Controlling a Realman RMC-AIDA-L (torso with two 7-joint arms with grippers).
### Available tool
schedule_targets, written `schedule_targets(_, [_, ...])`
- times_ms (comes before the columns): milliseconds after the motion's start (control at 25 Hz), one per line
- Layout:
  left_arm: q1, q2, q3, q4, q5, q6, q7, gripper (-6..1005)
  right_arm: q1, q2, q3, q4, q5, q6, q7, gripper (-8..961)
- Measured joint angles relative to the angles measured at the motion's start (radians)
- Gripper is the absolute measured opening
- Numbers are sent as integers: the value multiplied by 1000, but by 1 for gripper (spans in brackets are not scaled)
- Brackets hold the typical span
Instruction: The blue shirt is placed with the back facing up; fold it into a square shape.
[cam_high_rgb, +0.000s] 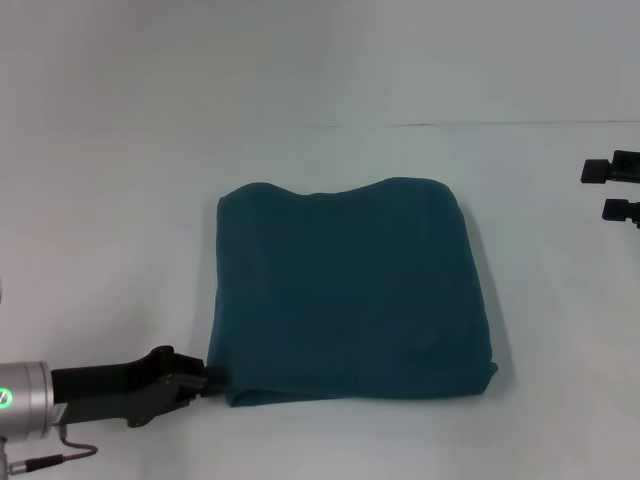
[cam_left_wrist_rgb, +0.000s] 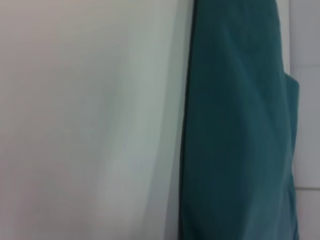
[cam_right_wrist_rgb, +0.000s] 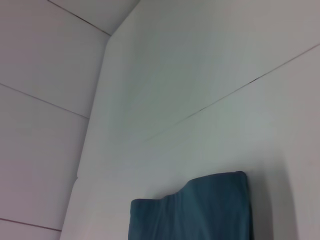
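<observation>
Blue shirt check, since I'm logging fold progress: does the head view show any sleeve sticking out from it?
No, the blue shirt lies as one compact, roughly square block with no sleeve protruding.

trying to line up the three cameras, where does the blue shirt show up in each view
Head view: the blue shirt lies folded into a rough square mid-table, left gripper at its near-left corner.
Left wrist view: the shirt fills the right part of the picture as a tall band.
Right wrist view: it sits at the bottom edge, right of centre.
Shared landmark: the white table.
</observation>
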Motion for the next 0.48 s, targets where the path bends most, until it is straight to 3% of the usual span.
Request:
schedule_targets(280, [40, 25, -41, 128, 11, 101, 27, 237, -5, -2, -5, -3, -5, 0, -2, 892])
schedule_targets(400, [58, 33, -138, 199, -7, 173, 159, 337, -8, -9, -17, -3, -7, -2, -17, 891])
schedule_targets(480, [59, 37, -189, 217, -21, 249, 344, 404, -9, -15, -34, -1, -10, -15, -45, 889])
